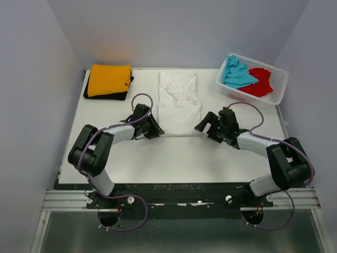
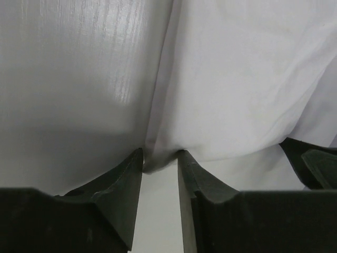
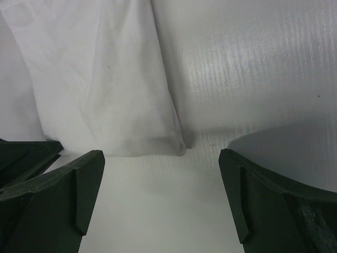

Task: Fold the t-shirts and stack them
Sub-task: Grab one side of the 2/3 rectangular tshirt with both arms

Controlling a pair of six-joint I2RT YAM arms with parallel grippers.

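on the table (image 1: 158, 161), centre, lies the white shirt (image 1: 180, 103), likely soft and limp; best taken by its near corners. left gripper (image 1: 156, 128) jaws stand narrow round the near-left corner, grip unclear; right gripper (image 1: 202, 126) gapes by the near-right.

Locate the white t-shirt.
In the top view, the white t-shirt lies on the table, between the orange-yellow shirt on the left and the basket on the right.

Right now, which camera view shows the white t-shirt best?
The top external view: only there the whole white t-shirt is seen, lying as a long folded strip. The left wrist view shows just its near left corner up close, the right wrist view just its near right corner.
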